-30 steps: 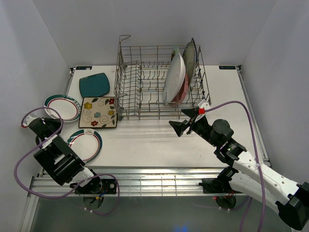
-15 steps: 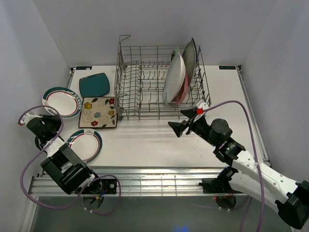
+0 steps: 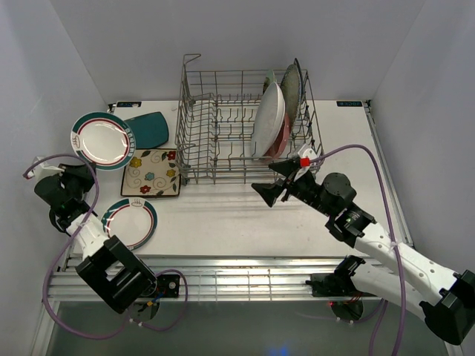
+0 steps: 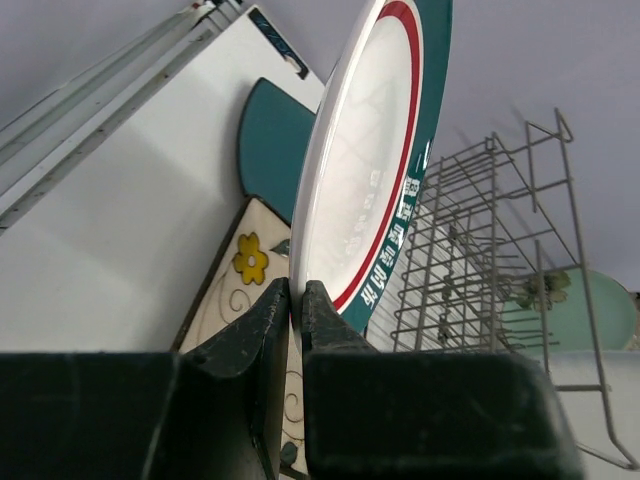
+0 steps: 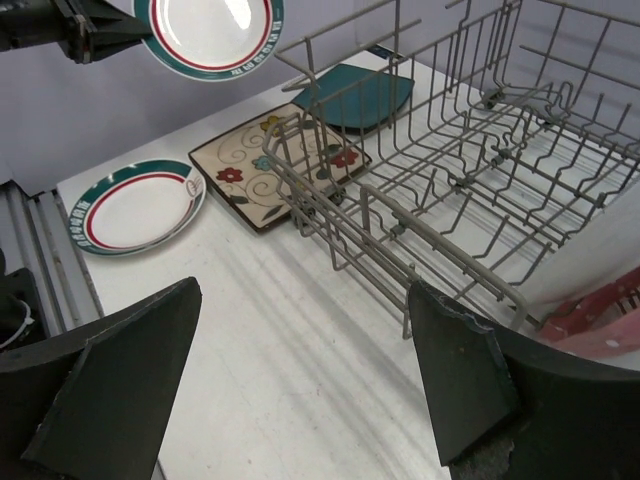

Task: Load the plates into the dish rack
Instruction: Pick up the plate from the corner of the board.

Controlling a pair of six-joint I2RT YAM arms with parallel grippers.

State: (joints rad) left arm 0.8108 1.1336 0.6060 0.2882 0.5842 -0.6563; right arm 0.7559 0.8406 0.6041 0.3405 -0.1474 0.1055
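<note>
Your left gripper (image 4: pixel 297 296) pinched the rim of the teal-edged plate (image 4: pixel 365 180), up in the air at the far left, well apart from the dish rack (image 3: pixel 189 141). Your right gripper (image 3: pixel 269 178) was wide open and held nothing. That thin pinch could slip, and the plate could fall or bang the wires.

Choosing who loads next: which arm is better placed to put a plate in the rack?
Left. The left gripper is shut on the rim of a teal-rimmed plate, off the table. The right gripper is open and empty by the rack.
</note>
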